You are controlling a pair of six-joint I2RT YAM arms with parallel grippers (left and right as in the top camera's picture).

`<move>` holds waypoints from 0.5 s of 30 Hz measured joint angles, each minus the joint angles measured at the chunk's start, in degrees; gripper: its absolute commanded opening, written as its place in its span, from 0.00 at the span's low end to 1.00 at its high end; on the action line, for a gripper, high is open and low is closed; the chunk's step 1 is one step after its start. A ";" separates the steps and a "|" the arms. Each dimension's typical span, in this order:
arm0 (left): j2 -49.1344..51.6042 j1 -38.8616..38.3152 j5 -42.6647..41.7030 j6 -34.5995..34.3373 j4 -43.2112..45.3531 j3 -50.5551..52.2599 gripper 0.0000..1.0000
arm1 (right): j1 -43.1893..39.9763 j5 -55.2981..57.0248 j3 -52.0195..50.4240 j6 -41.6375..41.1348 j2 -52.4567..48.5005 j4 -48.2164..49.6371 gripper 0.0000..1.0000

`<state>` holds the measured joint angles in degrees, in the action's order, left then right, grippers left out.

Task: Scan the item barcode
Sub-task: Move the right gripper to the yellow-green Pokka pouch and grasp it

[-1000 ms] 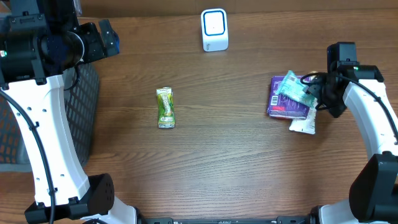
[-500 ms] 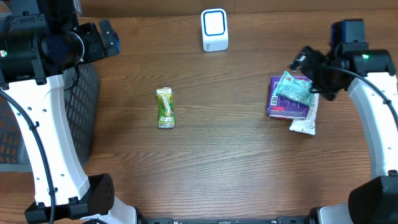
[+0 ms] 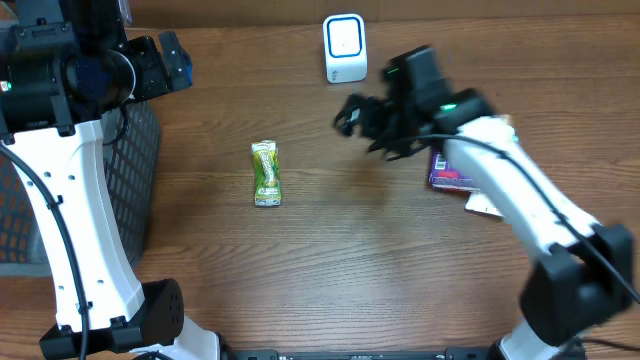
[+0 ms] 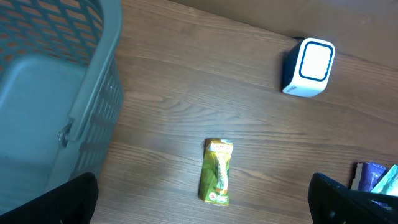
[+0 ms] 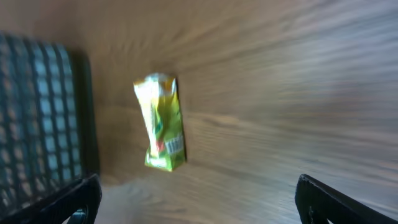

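A green snack packet point(image 3: 266, 173) lies flat on the wooden table left of centre, also visible as the green packet point(image 4: 217, 171) and the green packet point(image 5: 161, 122), where a barcode shows near its lower end. The white and blue scanner point(image 3: 345, 47) stands at the back middle, seen too as the scanner point(image 4: 308, 67). My right gripper point(image 3: 353, 118) hangs open and empty above the table between scanner and packet, its fingers wide apart in the right wrist view point(image 5: 199, 205). My left gripper point(image 3: 170, 58) is open and empty, high at the back left point(image 4: 205, 208).
A grey mesh basket point(image 3: 135, 170) stands at the table's left edge, the basket point(image 4: 56, 87) filling the left of the left wrist view. A purple pack with other packets point(image 3: 452, 172) lies at the right, partly under my right arm.
My right gripper opened wider, left the pile of packets at the right and swung left across the table to near the scanner. The left arm has not moved.
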<state>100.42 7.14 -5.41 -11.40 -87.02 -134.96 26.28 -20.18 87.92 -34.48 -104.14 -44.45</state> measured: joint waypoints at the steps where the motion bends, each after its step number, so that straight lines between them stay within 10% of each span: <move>1: 0.00 0.00 0.02 0.00 0.00 0.00 0.99 | 1.38 -0.44 -0.17 -0.02 -1.44 1.36 1.00; 15: 0.00 0.00 0.02 0.00 0.00 0.00 1.00 | 11.96 -6.99 -0.42 -1.42 -15.28 18.56 0.88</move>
<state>100.42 7.14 -5.39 -11.40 -87.02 -134.96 38.24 -27.18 87.50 -35.90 -119.42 -25.89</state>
